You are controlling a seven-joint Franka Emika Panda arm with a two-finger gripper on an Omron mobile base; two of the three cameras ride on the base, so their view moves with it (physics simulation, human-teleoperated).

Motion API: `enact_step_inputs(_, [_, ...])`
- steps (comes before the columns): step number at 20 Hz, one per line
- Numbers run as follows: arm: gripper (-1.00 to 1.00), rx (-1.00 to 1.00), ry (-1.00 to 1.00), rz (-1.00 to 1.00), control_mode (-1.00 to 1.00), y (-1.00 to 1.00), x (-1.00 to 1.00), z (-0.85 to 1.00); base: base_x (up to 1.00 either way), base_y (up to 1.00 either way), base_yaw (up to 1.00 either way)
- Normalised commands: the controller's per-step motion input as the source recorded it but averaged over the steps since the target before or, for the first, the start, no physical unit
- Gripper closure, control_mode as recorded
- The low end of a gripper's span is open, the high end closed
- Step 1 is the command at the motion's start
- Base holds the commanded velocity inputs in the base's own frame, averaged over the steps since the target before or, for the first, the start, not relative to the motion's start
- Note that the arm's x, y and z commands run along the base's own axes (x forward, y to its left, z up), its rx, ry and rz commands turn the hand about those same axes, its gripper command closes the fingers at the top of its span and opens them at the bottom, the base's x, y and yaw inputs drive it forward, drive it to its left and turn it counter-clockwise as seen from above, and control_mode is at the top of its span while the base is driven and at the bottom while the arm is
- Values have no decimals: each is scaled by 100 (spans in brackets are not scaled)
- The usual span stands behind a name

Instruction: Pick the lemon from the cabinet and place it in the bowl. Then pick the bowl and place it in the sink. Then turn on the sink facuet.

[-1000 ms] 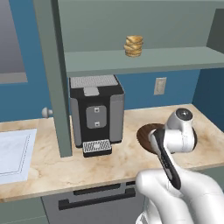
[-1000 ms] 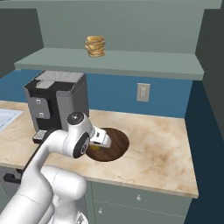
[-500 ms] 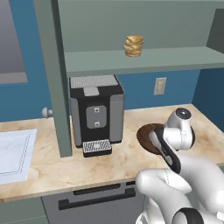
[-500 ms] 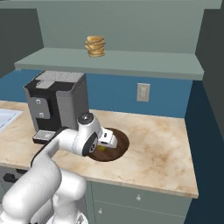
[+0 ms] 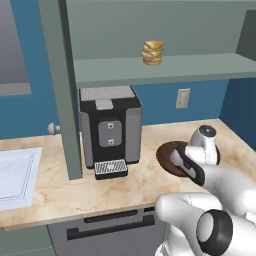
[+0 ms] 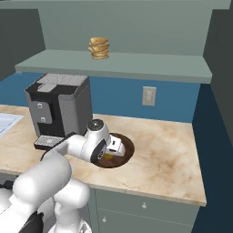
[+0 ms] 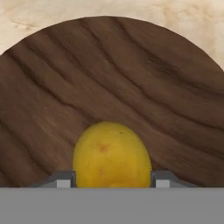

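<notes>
In the hand view the yellow-orange lemon (image 7: 112, 155) sits between my two fingertips (image 7: 61, 178), so my gripper (image 7: 112, 178) is shut on it. It hangs just above the inside of the dark brown wooden bowl (image 7: 131, 78). The bowl (image 6: 127, 146) stands on the marble counter right of the coffee machine, and my gripper (image 6: 111, 154) points down into it. My white wrist covers part of the bowl (image 5: 167, 152) in the left base view. The cabinet shelf (image 5: 170, 67) runs above. The sink's pale rim (image 5: 15, 175) lies at the far left. The sink faucet is out of view.
A black and grey coffee machine (image 5: 110, 127) stands left of the bowl. A tan stacked lump of food (image 6: 99, 48) rests on the shelf. The open cabinet door's edge (image 5: 62, 85) hangs down left of the machine. A wall outlet (image 6: 148, 96) is behind the bowl.
My wrist has shifted slightly right over the bowl with the lemon in its grip, and the arm's lower links have folded closer to the cameras. The bowl has not moved.
</notes>
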Motion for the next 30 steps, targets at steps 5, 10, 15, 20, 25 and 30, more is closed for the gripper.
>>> enact_step_inputs(5, [-100,0,0,0,-100,0,11,-22,0,0,0])
enact_step_inputs(10, [-100,0,0,0,-100,0,18,-8,0,0,0])
enact_step_inputs(15, [-100,-1,0,0,-100,11,2,20,0,0,0])
enact_step_inputs(20, [-100,-7,0,6,-100,41,-13,52,0,0,0])
enact_step_inputs(25, [-100,-27,0,21,-100,91,-53,32,0,0,0])
enact_step_inputs(30, [-100,-26,0,21,-100,51,-50,0,0,0,0])
